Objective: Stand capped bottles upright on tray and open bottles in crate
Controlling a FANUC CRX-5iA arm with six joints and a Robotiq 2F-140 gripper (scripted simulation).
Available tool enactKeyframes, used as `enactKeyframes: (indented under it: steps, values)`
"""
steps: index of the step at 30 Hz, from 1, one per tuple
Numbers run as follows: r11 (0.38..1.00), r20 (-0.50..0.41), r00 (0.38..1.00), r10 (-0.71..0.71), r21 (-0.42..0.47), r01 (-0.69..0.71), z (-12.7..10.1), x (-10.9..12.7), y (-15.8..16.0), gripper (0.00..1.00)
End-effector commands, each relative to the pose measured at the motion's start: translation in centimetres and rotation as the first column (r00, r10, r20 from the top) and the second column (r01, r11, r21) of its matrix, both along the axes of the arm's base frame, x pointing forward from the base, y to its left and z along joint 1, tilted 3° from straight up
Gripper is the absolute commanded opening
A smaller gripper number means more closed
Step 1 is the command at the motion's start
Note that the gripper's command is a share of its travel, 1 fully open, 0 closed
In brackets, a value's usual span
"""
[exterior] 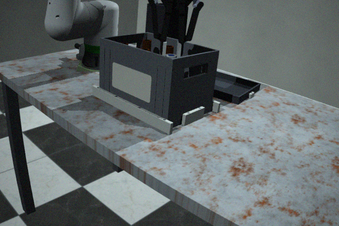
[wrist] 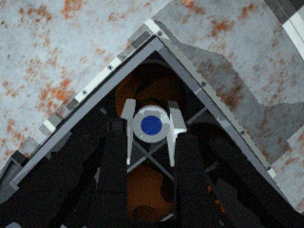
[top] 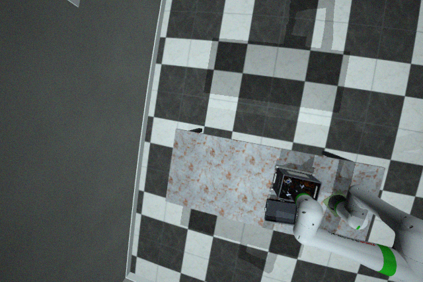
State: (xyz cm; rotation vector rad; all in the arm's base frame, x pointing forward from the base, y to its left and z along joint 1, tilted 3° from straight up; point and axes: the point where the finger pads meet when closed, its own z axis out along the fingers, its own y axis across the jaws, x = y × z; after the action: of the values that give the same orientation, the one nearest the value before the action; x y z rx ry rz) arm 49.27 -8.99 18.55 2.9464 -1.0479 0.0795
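The crate (exterior: 131, 81) stands on the counter (exterior: 246, 149) toward the arm's end, near one long edge. The tray (exterior: 235, 87) lies just beside it, toward the opposite long edge. Bottles stand in the crate.

Gripper (exterior: 171, 50) reaches into crate (exterior: 131, 81); jaws closed on blue-capped bottle (exterior: 171, 55). Tray (exterior: 238, 92) sits behind crate on tabletop (exterior: 246, 149).
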Motion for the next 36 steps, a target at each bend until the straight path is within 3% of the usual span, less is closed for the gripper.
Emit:
enactKeyframes:
  steps: [1,36]
  values:
    - [1.0,0.001,1.0,0.0,0.0,0.0,1.2,0.0,0.0,0.0]
    - [1.0,0.001,1.0,0.0,0.0,0.0,10.8,-0.5,0.3,0.0]
